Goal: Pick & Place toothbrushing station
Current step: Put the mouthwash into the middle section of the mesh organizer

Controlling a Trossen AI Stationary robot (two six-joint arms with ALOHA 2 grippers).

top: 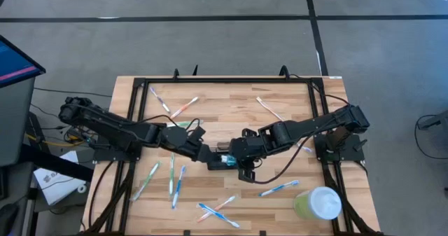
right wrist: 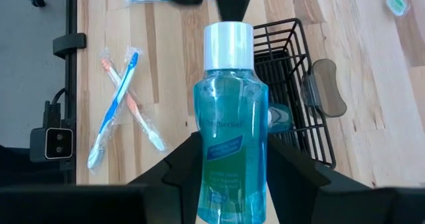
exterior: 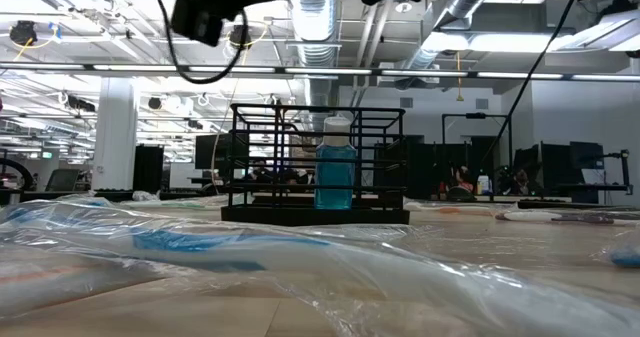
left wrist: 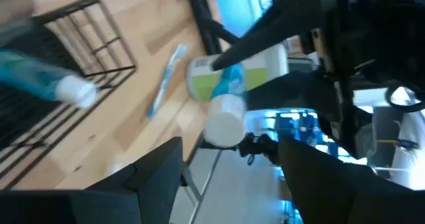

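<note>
From above, both arms reach inward and meet mid-surface (top: 280, 103), the left gripper (top: 207, 154) and right gripper (top: 241, 167) flanking the toothbrushing station (top: 222, 160). At surface level, the black wire station stands upright with a blue bottle (exterior: 335, 172) in it. Past the left fingers (left wrist: 156, 174), spread and empty, the blue bottle stands in the rack. The right fingers (right wrist: 189, 167) clench a mouthwash bottle (right wrist: 231, 131) high above the station; I'd take it by the cap end with the left gripper next.
</note>
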